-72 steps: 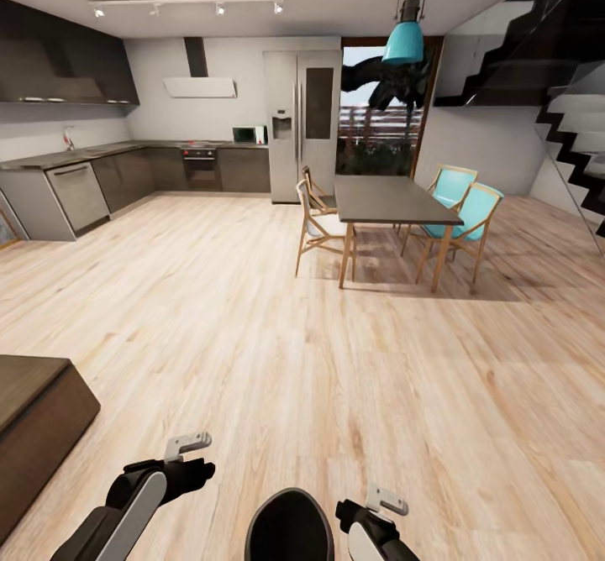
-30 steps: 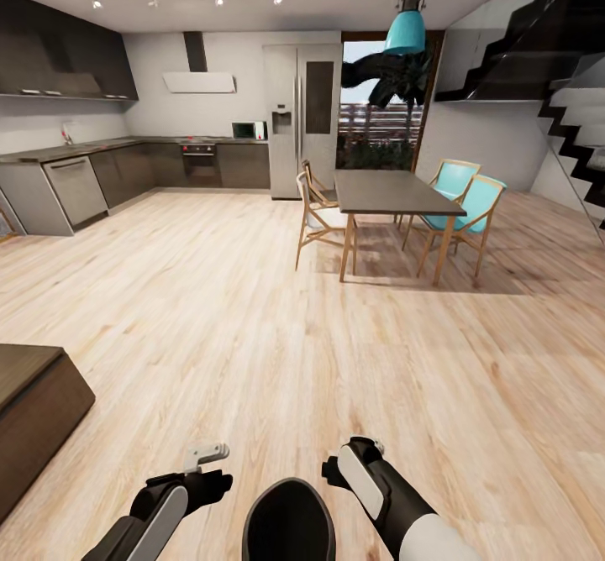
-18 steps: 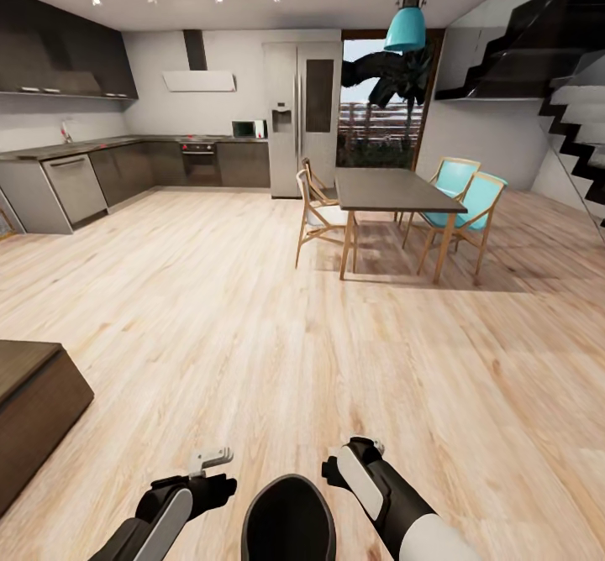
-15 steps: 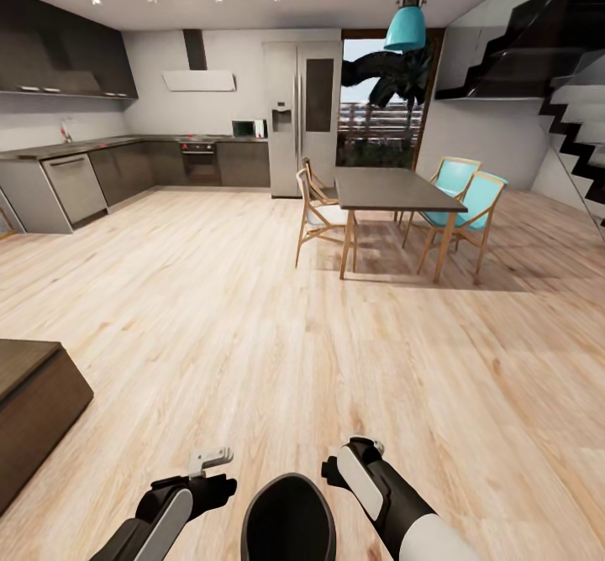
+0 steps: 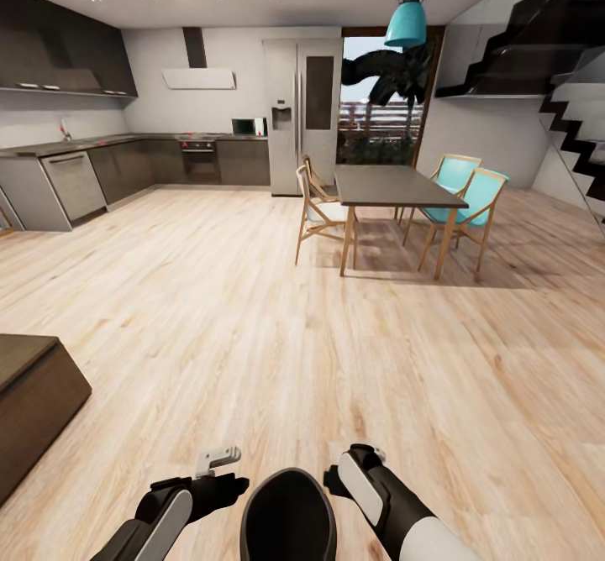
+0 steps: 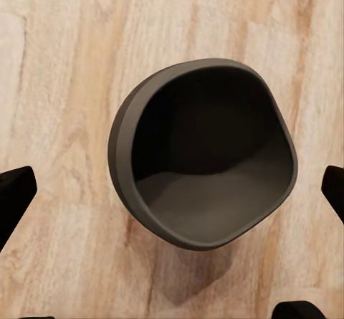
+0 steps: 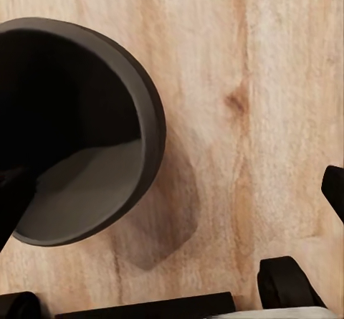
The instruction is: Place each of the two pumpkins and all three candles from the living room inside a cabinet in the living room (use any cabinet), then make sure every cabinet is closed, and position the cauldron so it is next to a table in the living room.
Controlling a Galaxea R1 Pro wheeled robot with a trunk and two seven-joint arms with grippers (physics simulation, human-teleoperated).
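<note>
The cauldron (image 5: pixel 288 515), a round matte-black pot with its mouth up, sits at the bottom middle of the head view between my two arms. My left gripper (image 5: pixel 228 487) hangs just left of it and is open. In the left wrist view the cauldron (image 6: pixel 204 154) lies below, with the fingertips (image 6: pixel 13 190) spread wide to either side. My right gripper (image 5: pixel 334 479) is just right of the pot and open. In the right wrist view one fingertip (image 7: pixel 334 186) is over the floor and the other overlaps the cauldron (image 7: pixel 79 132). Pumpkins and candles are out of view.
A corner of a low dark-brown wooden unit (image 5: pixel 34 393) juts in at the left. Ahead stands a dining table (image 5: pixel 395 187) with wooden and turquoise chairs (image 5: pixel 475 200). Kitchen counters (image 5: pixel 76 175) and a fridge (image 5: pixel 301 116) line the far wall. Stairs (image 5: pixel 580 124) rise at the right.
My right arm has swung, so its forearm now lies beside the cauldron. The left gripper has drifted slightly toward the pot. The whole view has shifted a little as the camera moved.
</note>
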